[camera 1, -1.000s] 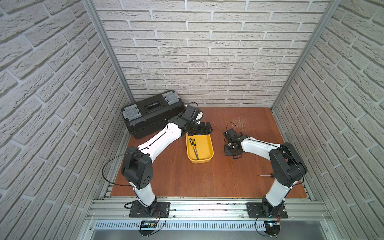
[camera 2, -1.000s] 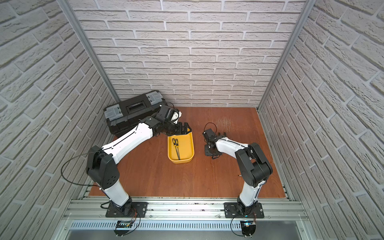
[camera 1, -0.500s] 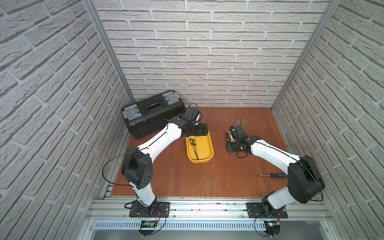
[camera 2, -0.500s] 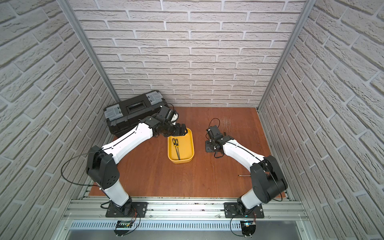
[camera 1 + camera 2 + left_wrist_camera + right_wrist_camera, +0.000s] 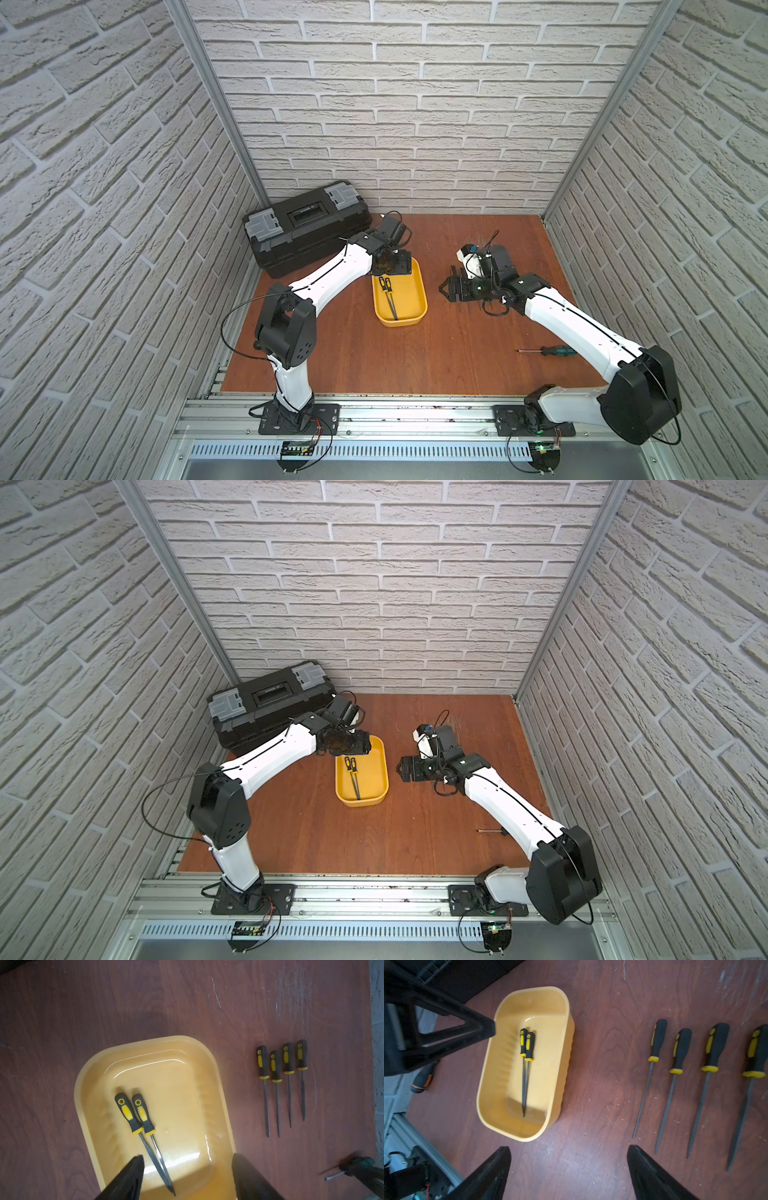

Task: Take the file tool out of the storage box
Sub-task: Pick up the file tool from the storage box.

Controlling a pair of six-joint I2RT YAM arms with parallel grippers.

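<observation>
In both top views the left tool (image 5: 394,266) hangs over the far end of the yellow box (image 5: 401,322), where two files (image 5: 389,293) lie. The right tool (image 5: 445,289) sits near the box, over a row of files on the worktop (image 5: 374,357).

The left wrist view shows the left tool's jaws spread with nothing pinched, the files untouched in the box (four files (image 5: 282,1064) already lie outside, in a row).

The right wrist view shows the right tool spread and empty too.

I'd judge the step to be reaching for a file. The next move calls for descending, straddling one handle only, then closing.
</observation>
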